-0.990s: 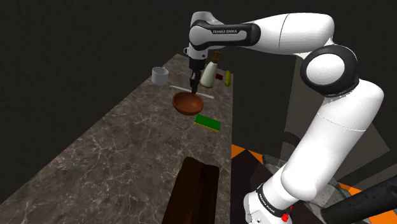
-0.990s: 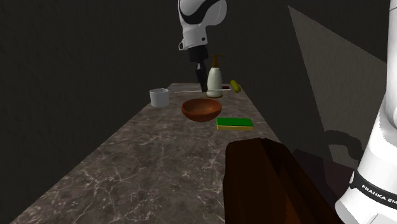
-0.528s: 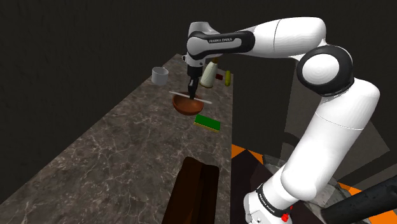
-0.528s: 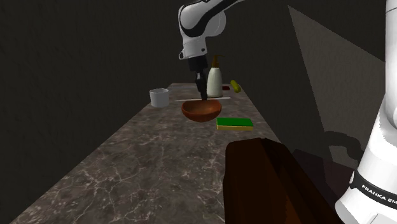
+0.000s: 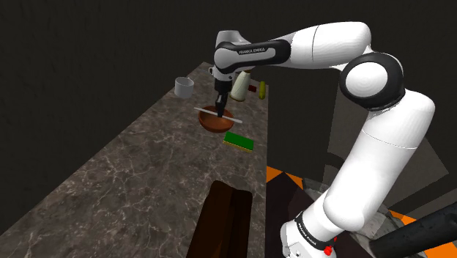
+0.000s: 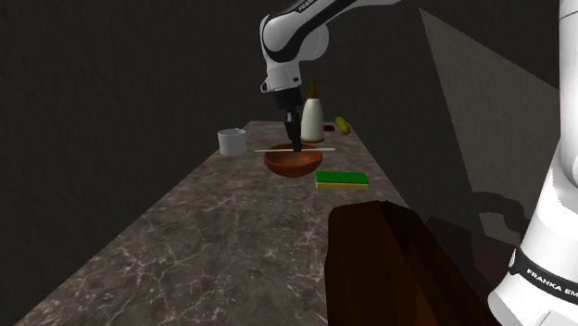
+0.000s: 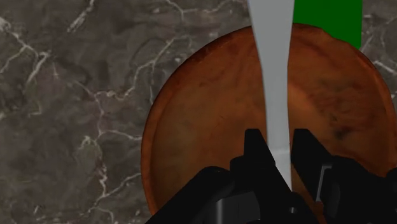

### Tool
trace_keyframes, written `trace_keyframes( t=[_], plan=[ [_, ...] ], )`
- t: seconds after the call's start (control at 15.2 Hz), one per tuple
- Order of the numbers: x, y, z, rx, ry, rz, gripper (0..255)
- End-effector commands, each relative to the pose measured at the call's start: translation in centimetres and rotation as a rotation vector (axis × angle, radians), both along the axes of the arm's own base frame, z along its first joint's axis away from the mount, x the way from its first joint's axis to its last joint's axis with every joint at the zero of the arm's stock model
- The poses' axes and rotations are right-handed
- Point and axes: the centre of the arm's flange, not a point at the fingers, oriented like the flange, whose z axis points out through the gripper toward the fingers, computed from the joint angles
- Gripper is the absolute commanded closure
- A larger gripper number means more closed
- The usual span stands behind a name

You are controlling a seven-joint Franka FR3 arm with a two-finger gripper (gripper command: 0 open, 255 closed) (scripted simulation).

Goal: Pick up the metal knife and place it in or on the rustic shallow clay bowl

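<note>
A pale grey knife is clasped between my black fingers, lying level across the reddish-brown clay bowl. In the shoulder view my gripper is shut on the knife just above the bowl. The second exterior view shows the knife as a thin light bar over the bowl, with the gripper at its middle. Whether the blade touches the rim I cannot tell.
A green sponge lies on the marble counter next to the bowl. Behind stand a grey cup, a cream bottle and a small yellow-green object. A dark brown block is nearer the stand.
The gripper has carried the knife down and toward the shoulder view's front, from behind the bowl to right over it.
</note>
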Motion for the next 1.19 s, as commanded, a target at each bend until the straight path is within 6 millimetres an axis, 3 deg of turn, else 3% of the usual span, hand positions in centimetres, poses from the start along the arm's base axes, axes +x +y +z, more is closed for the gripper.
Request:
trace_keyframes(
  t=[0.0,0.07,0.4,0.66,1.12],
  plan=[
    [0.0,0.0,-0.1,0.0,0.001,0.0,255],
    [0.0,0.0,-0.1,0.0,0.001,0.0,0],
    [0.0,0.0,-0.1,0.0,0.001,0.0,0],
    [1.0,0.3,4.8,0.0,0.001,0.0,0],
    [1.0,0.3,4.8,0.0,0.001,0.0,0]
  ],
)
